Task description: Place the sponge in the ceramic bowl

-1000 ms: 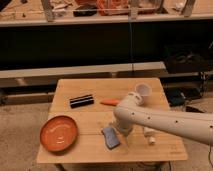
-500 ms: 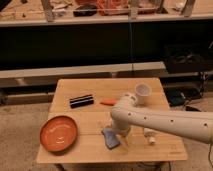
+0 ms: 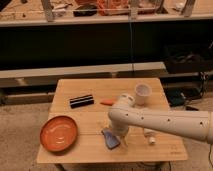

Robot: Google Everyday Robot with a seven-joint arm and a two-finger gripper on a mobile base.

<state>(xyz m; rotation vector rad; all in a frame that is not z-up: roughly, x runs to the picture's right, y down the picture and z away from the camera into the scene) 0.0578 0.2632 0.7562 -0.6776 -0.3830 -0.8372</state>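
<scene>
The blue-grey sponge (image 3: 110, 139) is on the wooden table (image 3: 95, 90), near the front edge and a little right of centre, with one end tilted. My gripper (image 3: 120, 136) comes down from the white arm close to the sponge's right side. The orange-red ceramic bowl (image 3: 59, 133) sits at the table's front left, empty, about a bowl's width left of the sponge.
A black block with a light stripe (image 3: 81, 100) and an orange carrot-like piece (image 3: 107, 102) lie mid-table. A white cup (image 3: 142, 93) stands at the back right, and a small white object (image 3: 150, 138) lies at the front right. Behind the table runs a dark shelf unit (image 3: 100, 45).
The arm has shifted slightly to the left, and the gripper has come nearer to the sponge. The sponge has stayed in about the same place.
</scene>
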